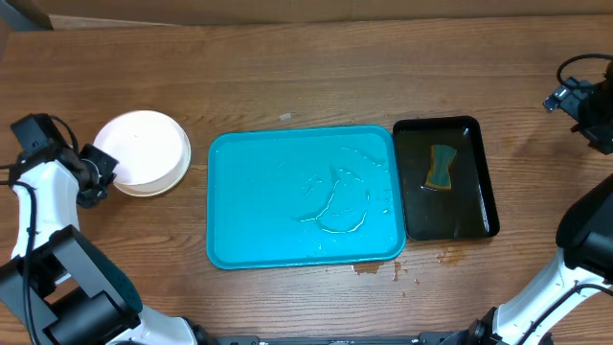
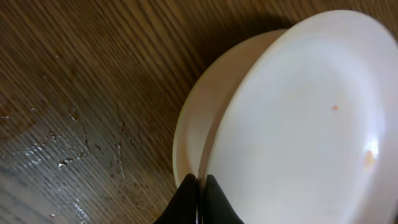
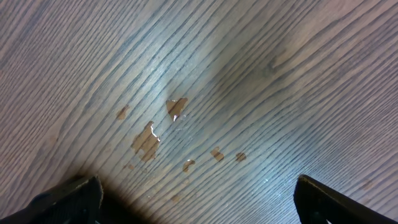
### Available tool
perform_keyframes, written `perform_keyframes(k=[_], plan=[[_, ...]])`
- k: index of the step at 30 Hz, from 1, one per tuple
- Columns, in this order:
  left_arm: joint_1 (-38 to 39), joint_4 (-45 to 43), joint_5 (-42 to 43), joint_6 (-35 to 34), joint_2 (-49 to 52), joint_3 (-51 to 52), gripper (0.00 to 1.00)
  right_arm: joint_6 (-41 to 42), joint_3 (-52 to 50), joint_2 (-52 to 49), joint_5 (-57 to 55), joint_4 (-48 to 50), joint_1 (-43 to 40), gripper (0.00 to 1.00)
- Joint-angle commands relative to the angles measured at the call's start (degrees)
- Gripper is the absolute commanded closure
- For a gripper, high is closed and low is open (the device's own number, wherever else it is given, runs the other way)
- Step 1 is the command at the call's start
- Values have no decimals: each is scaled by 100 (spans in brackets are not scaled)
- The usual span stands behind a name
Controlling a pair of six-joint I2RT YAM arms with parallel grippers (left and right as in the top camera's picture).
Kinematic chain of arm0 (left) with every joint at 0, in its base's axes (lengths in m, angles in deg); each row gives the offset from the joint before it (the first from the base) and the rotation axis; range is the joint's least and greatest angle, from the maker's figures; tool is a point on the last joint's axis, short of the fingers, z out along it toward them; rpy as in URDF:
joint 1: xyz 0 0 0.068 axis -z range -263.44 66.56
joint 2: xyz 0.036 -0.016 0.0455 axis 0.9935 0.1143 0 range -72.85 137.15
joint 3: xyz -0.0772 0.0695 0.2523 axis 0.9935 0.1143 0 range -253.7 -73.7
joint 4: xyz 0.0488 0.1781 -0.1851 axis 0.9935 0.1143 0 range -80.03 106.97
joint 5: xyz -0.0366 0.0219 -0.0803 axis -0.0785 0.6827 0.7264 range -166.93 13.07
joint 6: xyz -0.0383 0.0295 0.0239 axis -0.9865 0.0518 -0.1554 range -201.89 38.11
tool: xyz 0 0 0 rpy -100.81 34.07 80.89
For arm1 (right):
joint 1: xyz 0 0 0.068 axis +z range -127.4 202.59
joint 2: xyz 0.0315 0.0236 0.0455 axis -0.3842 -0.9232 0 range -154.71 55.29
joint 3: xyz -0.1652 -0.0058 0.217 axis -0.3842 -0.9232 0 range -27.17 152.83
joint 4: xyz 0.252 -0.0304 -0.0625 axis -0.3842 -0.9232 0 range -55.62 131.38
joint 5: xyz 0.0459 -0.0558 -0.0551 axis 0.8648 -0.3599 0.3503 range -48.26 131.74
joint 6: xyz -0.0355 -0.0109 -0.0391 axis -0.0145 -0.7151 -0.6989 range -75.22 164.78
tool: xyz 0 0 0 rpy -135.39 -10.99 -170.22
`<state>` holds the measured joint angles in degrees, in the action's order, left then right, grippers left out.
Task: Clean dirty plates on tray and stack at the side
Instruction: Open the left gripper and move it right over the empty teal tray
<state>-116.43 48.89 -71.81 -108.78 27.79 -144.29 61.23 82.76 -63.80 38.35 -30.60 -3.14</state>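
Currently, one plate is held tilted above another on the bench (image 1: 316,67), to the left of the tray (image 1: 249,192) and apart from it. The turquoise tray is set at the middle of the bench, and a thin film of water (image 1: 340,201) is spread over its right half. Just beside its right edge a black tray (image 1: 469,216) is placed, with a sponge (image 1: 441,170) lying inside it.

The left gripper (image 2: 199,186) is closed on the rim of the top plate (image 2: 298,124). In the left wrist view its two fingers are pressed almost together, with the plate's edge caught between them. The top plate is held slightly off-centre over the lower plate (image 2: 193,124), and a small orange speck (image 2: 334,107) and a faint smear are seen on its white surface. Two plates can be seen.

The right gripper (image 3: 196,199) is held open with its fingers wide apart and nothing between them. It is held over bare wood marked with brown spots (image 3: 146,140), well apart from both trays.
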Motion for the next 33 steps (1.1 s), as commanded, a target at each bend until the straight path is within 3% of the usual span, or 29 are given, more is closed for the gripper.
perform_keyframes(k=[1, 3, 5, 7, 8, 13, 16, 33], plan=[[81, -140, 81, -57, 24, 87, 92, 28, 76, 133, -37, 22, -4, 0], [81, -170, 81, -55, 24, 90, 83, 28, 76, 133, -37, 22, -4, 0], [81, -168, 90, -57, 24, 92, 41, 28, 76, 133, -37, 22, -4, 0], [81, -146, 251, -39, 24, 90, 17, 28, 76, 133, -37, 22, -4, 0], [81, -146, 459, 24, 24, 90, 12, 28, 76, 133, -39, 22, -4, 0], [264, -164, 2470, 1047, 24, 90, 0, 28, 76, 133, -37, 22, -4, 0], [568, -109, 3012, 1196, 24, 90, 0, 26, 76, 133, -37, 22, -4, 0], [3235, 109, 2627, 1202, 24, 90, 0, 28, 76, 133, -37, 22, -4, 0]])
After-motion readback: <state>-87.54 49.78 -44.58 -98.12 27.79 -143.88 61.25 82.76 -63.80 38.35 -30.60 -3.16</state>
